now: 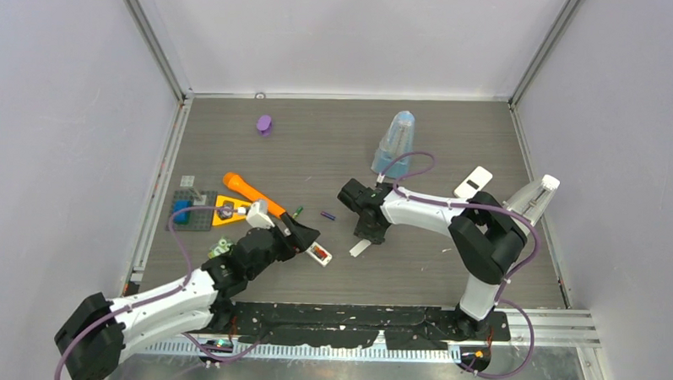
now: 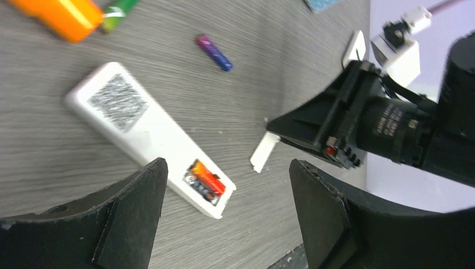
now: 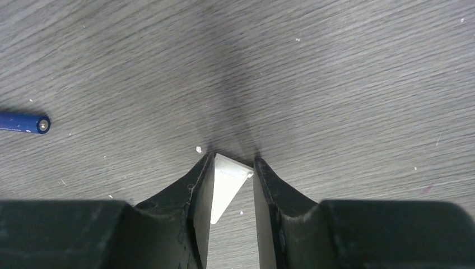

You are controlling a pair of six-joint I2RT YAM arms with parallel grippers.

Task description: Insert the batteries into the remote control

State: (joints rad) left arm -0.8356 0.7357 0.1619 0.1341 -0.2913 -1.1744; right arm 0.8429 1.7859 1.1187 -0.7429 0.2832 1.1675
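The white remote (image 2: 140,134) lies back up on the table, with a red battery (image 2: 205,180) in its open compartment. My left gripper (image 2: 224,213) is open and hovers just above the remote's compartment end (image 1: 318,254). A purple battery (image 1: 328,215) and a green battery (image 1: 298,211) lie loose beyond the remote. My right gripper (image 3: 229,159) is down at the table, its fingertips closed on the wide end of the white battery cover (image 3: 227,185). The cover also shows in the top view (image 1: 361,247), to the right of the remote.
An orange cylinder tool (image 1: 253,195) lies beside the green battery. A grey plate with a blue block (image 1: 189,208) is at the left. A clear blue container (image 1: 396,141), a purple object (image 1: 264,124) and a second white remote (image 1: 473,182) sit farther back.
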